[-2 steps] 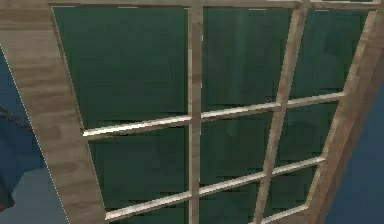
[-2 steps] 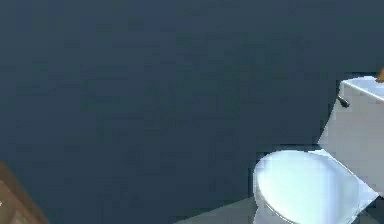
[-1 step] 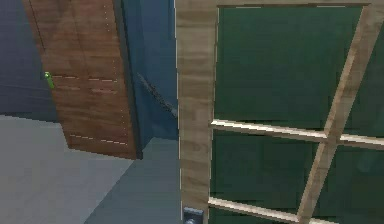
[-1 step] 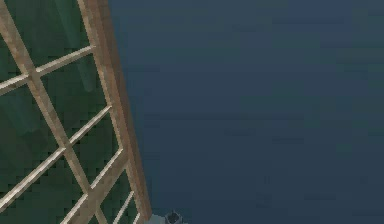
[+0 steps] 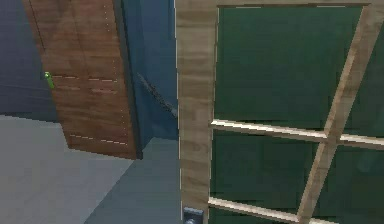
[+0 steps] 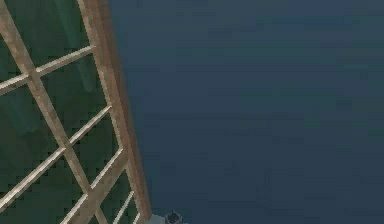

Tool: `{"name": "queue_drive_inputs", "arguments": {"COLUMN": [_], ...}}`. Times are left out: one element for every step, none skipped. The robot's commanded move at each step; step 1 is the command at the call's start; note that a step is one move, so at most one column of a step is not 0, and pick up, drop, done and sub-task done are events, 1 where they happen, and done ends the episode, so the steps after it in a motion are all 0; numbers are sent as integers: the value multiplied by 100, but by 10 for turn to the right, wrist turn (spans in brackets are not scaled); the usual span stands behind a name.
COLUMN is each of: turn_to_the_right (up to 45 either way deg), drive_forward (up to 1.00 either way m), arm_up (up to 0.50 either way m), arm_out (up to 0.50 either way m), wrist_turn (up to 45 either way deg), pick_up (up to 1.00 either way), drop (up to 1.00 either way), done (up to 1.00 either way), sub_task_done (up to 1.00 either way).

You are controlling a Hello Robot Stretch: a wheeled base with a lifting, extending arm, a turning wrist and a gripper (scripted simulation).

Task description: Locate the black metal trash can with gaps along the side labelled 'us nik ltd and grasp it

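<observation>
– Room surfaces first.
– Dark blue wall [image 6: 260, 100] across most of the arm side view, with the same blue behind the door in the forward view. Grey floor [image 5: 50, 175] at the forward view's lower left.
– Fittings?
– Brown wooden door [image 5: 85, 70] at the forward view's upper left, reaching down to the floor, with a small greenish handle [image 5: 47, 78] on its left edge. Light wooden frame [image 5: 197, 110] close by on the forward view's right: upright post near the middle, slim crossbars dividing dark green panes [image 5: 280, 60]. Logged again on the arm side view's left, with the panes left of the post and the wall to its right.
– Anything at the foot of the post?
– Small pale grey item [image 5: 190, 213] touching the base of the post. Too small to identify.
– Gripper state?
– Cannot tell. No basis for entering wide, narrow or holding.
– Trash can?
– Position cannot be told from these views.
– Bearings from the gripper?
– Cannot be fixed, so places are logged by view sides instead.
</observation>
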Motion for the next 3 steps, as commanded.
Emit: {"name": "queue_drive_inputs", "arguments": {"turn_to_the_right": [0, 0, 0], "drive_forward": [0, 0, 0], "arm_up": [0, 0, 0], "arm_out": [32, 0, 0], "wrist_turn": [0, 450, 450], "pick_up": [0, 0, 0], "drop": [0, 0, 0], "done": [0, 0, 0], "sub_task_done": [0, 0, 0]}}
